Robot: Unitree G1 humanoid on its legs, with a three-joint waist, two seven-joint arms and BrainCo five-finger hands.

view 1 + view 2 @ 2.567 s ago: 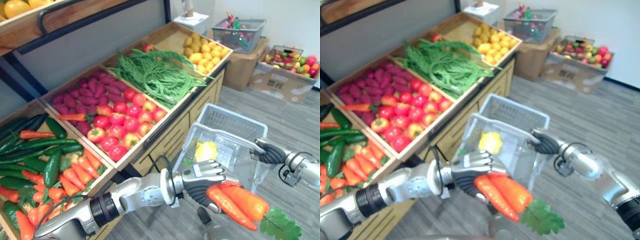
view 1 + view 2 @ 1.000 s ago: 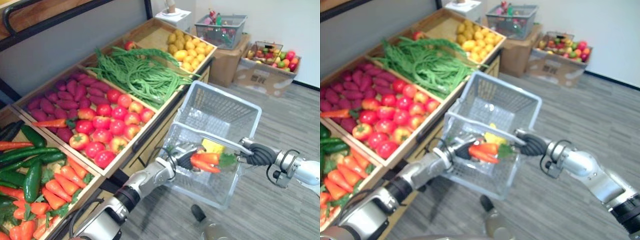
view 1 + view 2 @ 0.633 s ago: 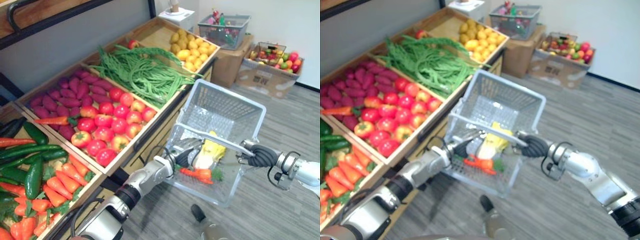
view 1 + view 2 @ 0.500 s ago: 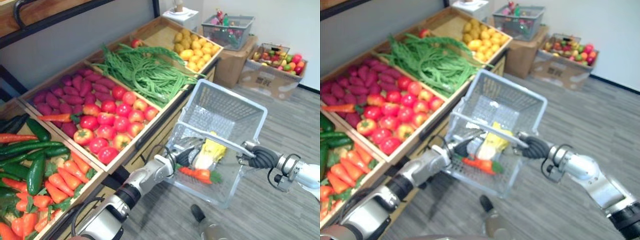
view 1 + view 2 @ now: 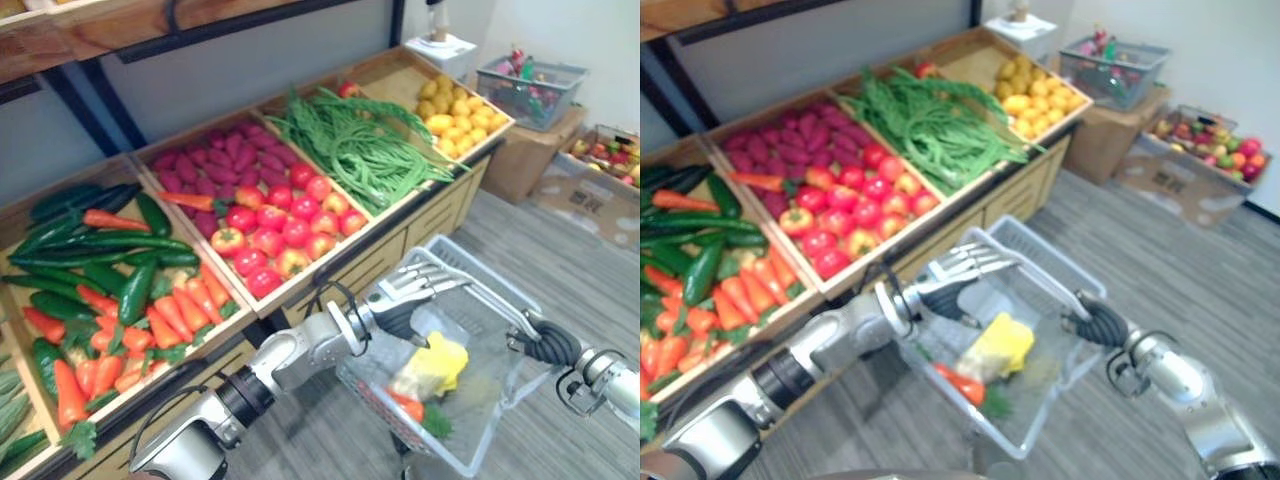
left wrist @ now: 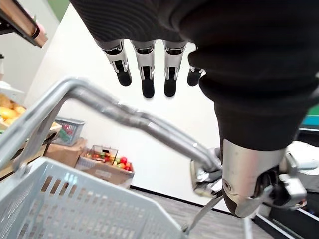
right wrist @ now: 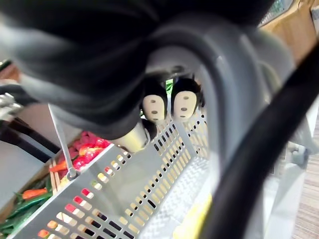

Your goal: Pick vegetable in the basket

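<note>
A grey plastic basket (image 5: 478,262) hangs in front of the produce shelf. My right hand (image 5: 548,344) is shut on its metal handle (image 5: 480,298), with the fingertips (image 7: 169,105) curled round the bar. An orange carrot with green leaves (image 5: 406,406) lies in the basket's bottom beside a yellow vegetable (image 5: 432,364). My left hand (image 5: 404,292) hovers over the basket's near-left rim, open, fingers (image 6: 147,67) straight and holding nothing, just above the handle (image 6: 134,117).
The wooden shelf to the left holds bins of carrots and cucumbers (image 5: 110,300), tomatoes and purple roots (image 5: 270,220), green beans (image 5: 360,150) and yellow produce (image 5: 455,105). Cardboard boxes with fruit (image 5: 605,160) and a second grey basket (image 5: 530,85) stand at the far right on the grey floor.
My left hand has let go of the carrot, which now lies in the basket. The hand has straightened and moved sideways over the rim. The view has also shifted.
</note>
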